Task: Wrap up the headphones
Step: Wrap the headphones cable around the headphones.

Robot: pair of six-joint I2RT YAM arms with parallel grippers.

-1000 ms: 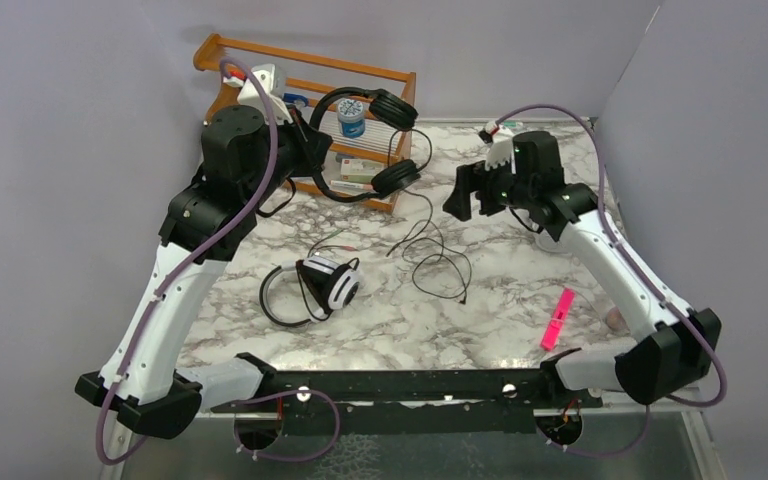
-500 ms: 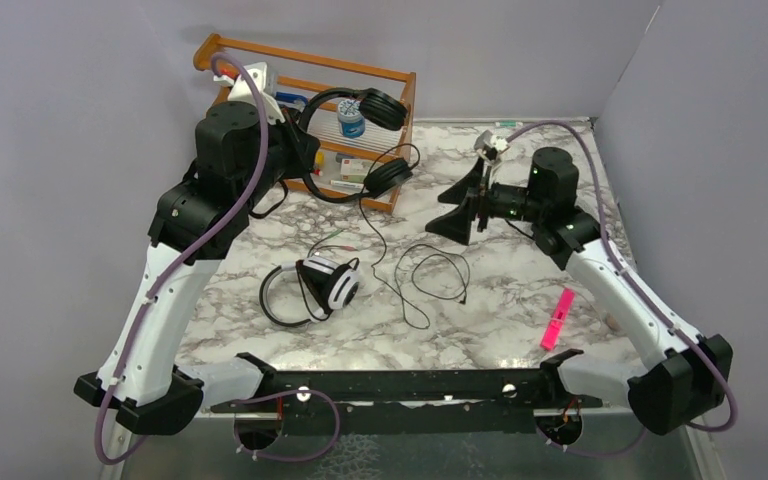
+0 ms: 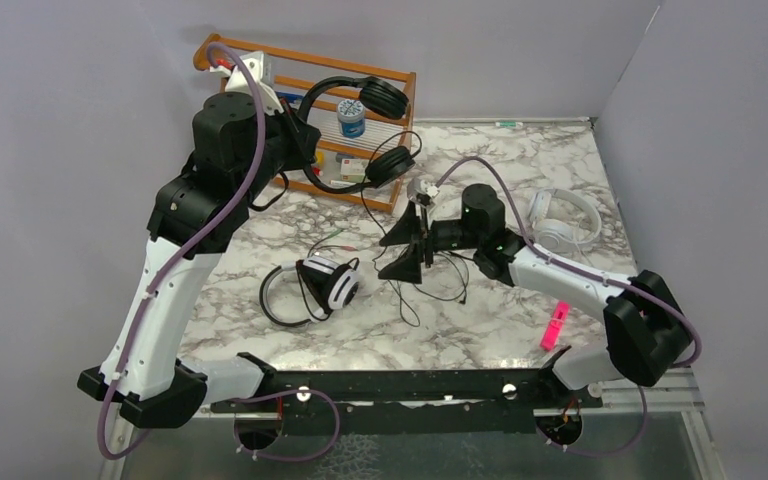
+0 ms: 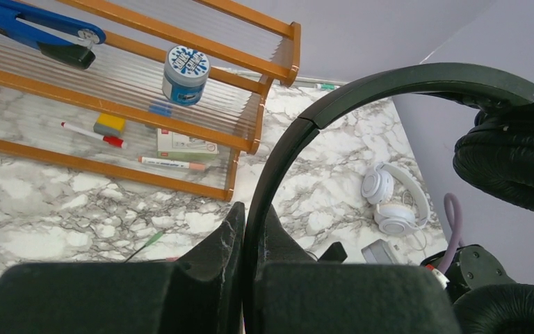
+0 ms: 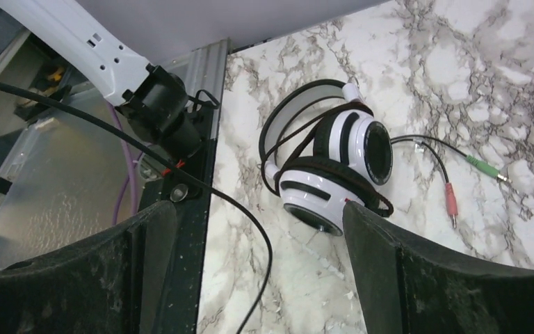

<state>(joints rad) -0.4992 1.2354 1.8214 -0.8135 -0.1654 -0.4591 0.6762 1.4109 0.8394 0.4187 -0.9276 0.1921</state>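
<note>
My left gripper (image 3: 298,140) is shut on the headband of the all-black headphones (image 3: 360,125), held up in front of the wooden rack. In the left wrist view the band (image 4: 361,90) runs between the gripper's (image 4: 252,229) closed jaws. Their black cord (image 3: 378,235) hangs to the table. My right gripper (image 3: 406,250) stands open well above the table's middle, and the cord (image 5: 264,239) passes between its jaws (image 5: 256,212) untouched. The white headphones with black pads (image 3: 330,283) lie there, their cord wound round them (image 5: 334,167). All-white headphones (image 3: 563,222) lie at the right.
The wooden rack (image 3: 310,58) at the back left holds a blue-lidded jar (image 3: 351,122), pens and a blue tool (image 4: 35,28). A pink highlighter (image 3: 557,318) lies near the right front. Green and pink plugs (image 5: 483,170) lie beside the wrapped headphones. Walls close the back and right.
My right arm has swung from the back right to above the table's middle, over the cord, uncovering the all-white headphones. My left arm has lifted the black headphones slightly.
</note>
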